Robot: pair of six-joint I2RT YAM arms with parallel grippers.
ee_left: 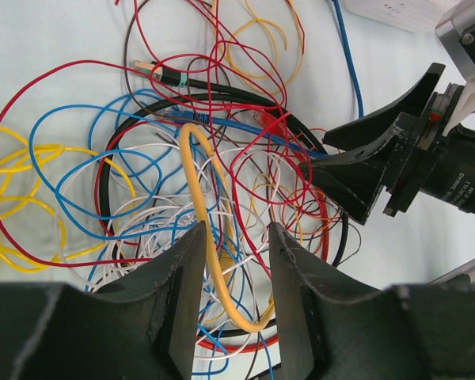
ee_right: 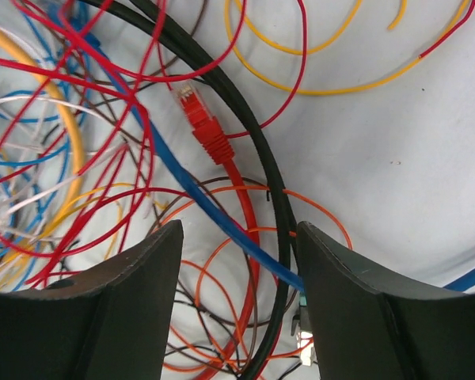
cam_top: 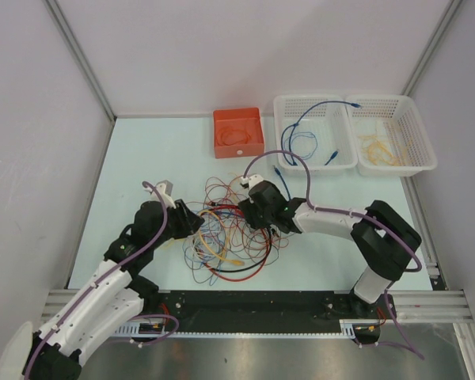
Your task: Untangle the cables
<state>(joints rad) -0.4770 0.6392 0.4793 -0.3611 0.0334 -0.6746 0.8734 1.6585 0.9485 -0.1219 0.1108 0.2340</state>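
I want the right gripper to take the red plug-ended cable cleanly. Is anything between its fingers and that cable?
Yes. Within the open right gripper, a blue cable crosses the red cable below its plug, and a thick black cable runs close along its right side.

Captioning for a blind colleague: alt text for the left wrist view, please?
The left pincer hovers above a thick yellow cable loop within a tangle of red, blue, white and black cables on a pale table. The right pincer reaches in from the right, open.
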